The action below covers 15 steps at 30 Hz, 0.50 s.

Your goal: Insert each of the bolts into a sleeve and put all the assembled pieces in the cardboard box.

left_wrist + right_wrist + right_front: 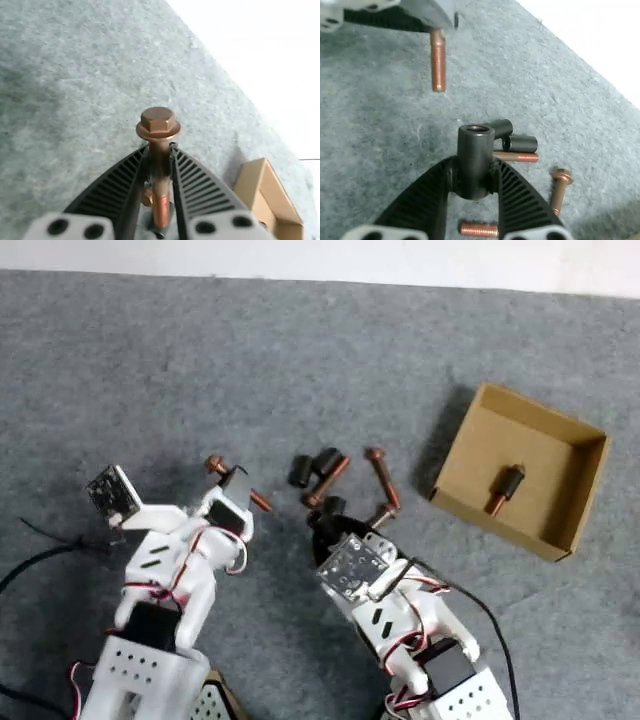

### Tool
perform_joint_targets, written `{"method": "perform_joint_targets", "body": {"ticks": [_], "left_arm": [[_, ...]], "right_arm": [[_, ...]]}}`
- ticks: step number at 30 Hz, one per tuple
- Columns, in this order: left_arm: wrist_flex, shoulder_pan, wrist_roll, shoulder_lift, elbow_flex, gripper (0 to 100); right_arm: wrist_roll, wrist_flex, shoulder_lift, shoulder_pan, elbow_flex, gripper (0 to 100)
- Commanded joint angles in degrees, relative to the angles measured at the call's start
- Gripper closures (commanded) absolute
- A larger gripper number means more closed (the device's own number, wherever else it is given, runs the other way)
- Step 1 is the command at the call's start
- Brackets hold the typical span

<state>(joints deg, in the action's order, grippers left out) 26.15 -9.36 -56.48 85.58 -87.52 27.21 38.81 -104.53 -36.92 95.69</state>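
Ribbed left claw [159, 148] pinches hex-headed copper bolt [158, 124].

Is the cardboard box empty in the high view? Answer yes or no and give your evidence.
No. One assembled piece, a bolt pushed through a dark sleeve, lies on the floor of the cardboard box.

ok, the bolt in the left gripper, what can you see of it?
The bolt looks like copper-coloured metal, with a flanged hex head and a threaded shank. The left gripper is shut on the shank just under the head, both ends sticking out. It is held off the grey carpet, touching only the fingers, with nothing fitted on it.
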Motion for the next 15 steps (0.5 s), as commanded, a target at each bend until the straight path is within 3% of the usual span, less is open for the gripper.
{"method": "perform_joint_targets", "body": {"ticks": [1, 7, 15], "left_arm": [[-1.8, -5.0, 0.4, 6.6, -1.3, 99], [-1.8, -9.1, 0.5, 17.2, -6.9, 99], [-1.8, -5.2, 0.2, 19.2, -6.1, 99]], "right_arm": [[0.6, -1.7, -0.7, -2.0, 8.3, 99.4], [0.7, -1.6, -0.7, -2.8, 8.3, 99.4], [4.0, -1.4, -0.7, -2.7, 8.3, 99.4]]}}
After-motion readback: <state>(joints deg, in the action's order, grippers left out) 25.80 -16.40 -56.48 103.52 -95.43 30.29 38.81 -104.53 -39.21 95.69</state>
